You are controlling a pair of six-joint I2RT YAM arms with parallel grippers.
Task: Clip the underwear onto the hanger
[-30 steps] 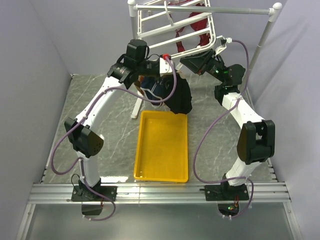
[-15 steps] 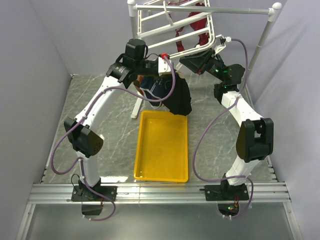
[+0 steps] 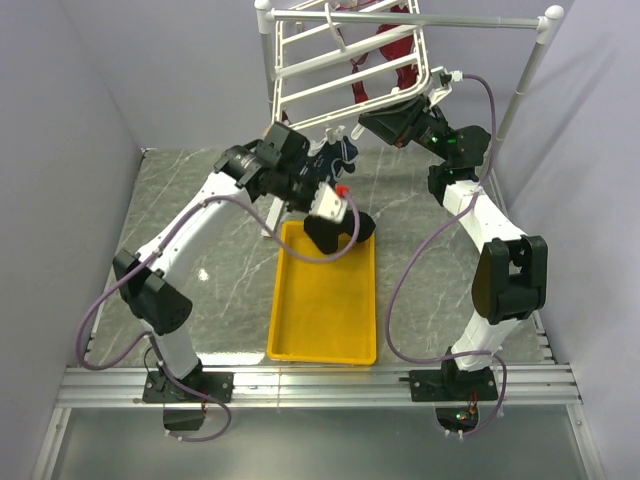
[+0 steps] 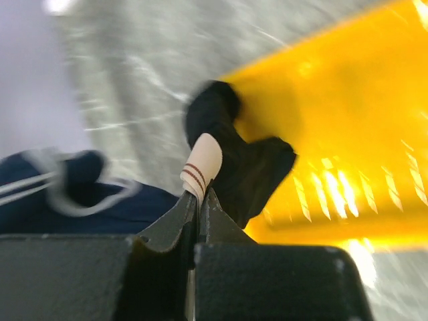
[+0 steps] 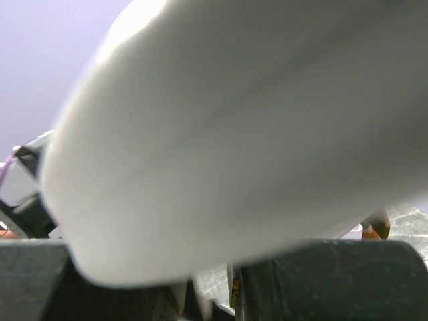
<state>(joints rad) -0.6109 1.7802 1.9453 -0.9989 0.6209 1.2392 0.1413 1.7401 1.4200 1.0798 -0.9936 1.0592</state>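
Top view. Pinching underwear [image 3: 350, 235] in left gripper [image 3: 328, 218], clamped on the cloth, well above far end of yellow tray [image 3: 325, 310]. Hanging black and bunched below the tips, touching tray rim or just above it, cannot tell which. Well below hanger [image 3: 345, 60], not clipped to it. Up against hanger's near lower edge with right gripper [image 3: 372, 124]; cannot tell from here whether clamped on a bar or only beside it. Dangling under hanger, next to left arm: navy pair [image 3: 328, 158]. Behind the bars: red garment [image 3: 388, 45]. Across the top: white pole [image 3: 420, 18]. Under it all: grey marbled table [image 3: 200, 200].

Left wrist view. Pressed together with no gap at fingers [image 4: 170, 224], biting tan waistband [image 4: 202, 160] with dark stripes. Drooping past the tips: black cloth of underwear [image 4: 244, 164], over tray [image 4: 348, 100] corner and bare table. Lower left, blurred: navy pair [image 4: 73, 194] with white trim.

Right wrist view. Filled mostly by blurred white bar of hanger [image 5: 234, 134], very close to lens, lying across and above dark fingers [image 5: 321, 281]. Tips hidden behind it; cannot tell whether gripping the bar or standing apart.
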